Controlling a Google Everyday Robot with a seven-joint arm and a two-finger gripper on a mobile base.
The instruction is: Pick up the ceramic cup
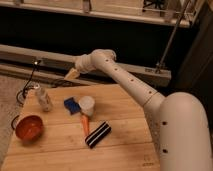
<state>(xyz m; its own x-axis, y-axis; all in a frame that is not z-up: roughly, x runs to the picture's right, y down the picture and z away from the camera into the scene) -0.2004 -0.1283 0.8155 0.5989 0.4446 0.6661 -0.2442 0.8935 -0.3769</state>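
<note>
The ceramic cup (86, 105) is small, plain white and round. It stands upright near the middle of the wooden table (125, 145), touching or almost touching the blue sponge (72, 105) on its left. My gripper (72, 74) is at the end of the white arm (125, 80), over the table's far edge. It is behind the cup, a little to its left, and apart from it. It holds nothing that I can see.
An orange-red bowl (28, 127) sits at the table's left edge. A slim clear bottle (44, 99) stands at the back left. An orange stick-like object (85, 125) and a black-and-white striped object (98, 134) lie just in front of the cup. A rail and cables run behind the table.
</note>
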